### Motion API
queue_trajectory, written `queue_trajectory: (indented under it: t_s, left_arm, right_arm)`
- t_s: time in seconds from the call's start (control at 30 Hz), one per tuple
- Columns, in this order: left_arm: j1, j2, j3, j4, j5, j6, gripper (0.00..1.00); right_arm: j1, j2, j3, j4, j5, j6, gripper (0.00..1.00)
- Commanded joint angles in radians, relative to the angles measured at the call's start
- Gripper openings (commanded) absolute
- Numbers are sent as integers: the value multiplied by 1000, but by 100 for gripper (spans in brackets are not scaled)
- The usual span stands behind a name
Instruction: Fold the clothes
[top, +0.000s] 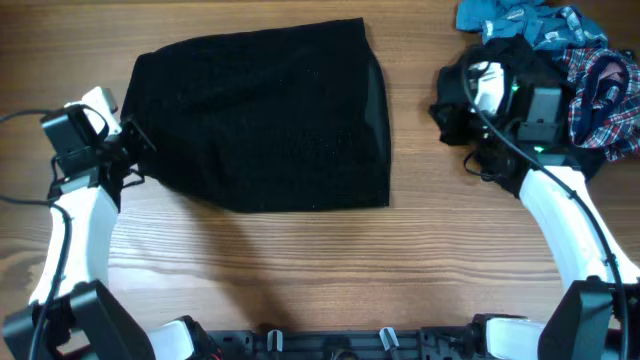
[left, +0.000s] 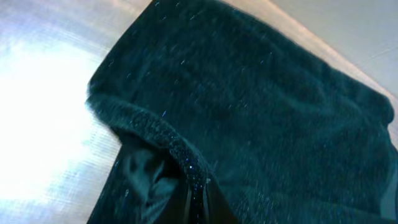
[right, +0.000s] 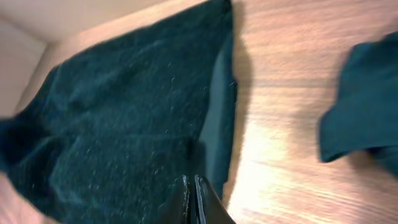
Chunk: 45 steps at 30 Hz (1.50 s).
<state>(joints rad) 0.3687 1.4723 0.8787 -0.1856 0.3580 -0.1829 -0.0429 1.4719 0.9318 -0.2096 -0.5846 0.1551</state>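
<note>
The large black textured garment (top: 265, 120) lies folded into a rough rectangle on the table's middle. My left gripper (top: 138, 145) is at its left edge. In the left wrist view that gripper (left: 199, 199) is shut on a raised fold of the garment's hem (left: 161, 140), with fabric pinched between the fingers. My right gripper (top: 442, 108) hovers to the right of the garment, apart from its right edge. In the right wrist view this gripper (right: 191, 183) is shut with nothing in it, and the black garment (right: 124, 118) lies ahead of it.
A heap of other clothes sits at the back right: a teal-blue piece (top: 520, 20), a red-blue plaid piece (top: 600, 85) and a black piece (top: 500, 50), whose corner (right: 360, 99) shows on the right of the right wrist view. Bare wooden table (top: 300, 270) lies in front.
</note>
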Motion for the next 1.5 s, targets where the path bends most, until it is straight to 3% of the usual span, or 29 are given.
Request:
queue_trajectory:
  t_s: [0.0, 0.33, 0.37, 0.43, 0.57, 0.87, 0.97, 1.47]
  left_arm:
    - [-27, 45, 5, 87, -9, -16, 4]
    - [-33, 72, 5, 190, -140, -46, 4]
    - [-33, 74, 5, 189, -139, -46, 4]
    - [-33, 80, 5, 184, -139, -47, 4]
    - [-33, 82, 5, 164, -139, -46, 4]
    - [-50, 82, 5, 155, -139, -46, 4]
    - [-61, 86, 5, 156, -139, -46, 4]
    - [-84, 152, 5, 158, -138, -47, 4]
  right_arm:
    - [45, 12, 16, 6, -21, -44, 4]
    - [124, 131, 16, 66, 19, -47, 4]
    - [127, 157, 16, 82, 5, -47, 10]
    - [128, 210, 16, 116, -29, -47, 30]
    - [128, 302, 16, 176, -102, -39, 42]
    - [164, 403, 16, 229, -177, -76, 45]
    - [187, 408, 16, 260, -164, -74, 49]
    - [203, 452, 16, 347, -67, -32, 48]
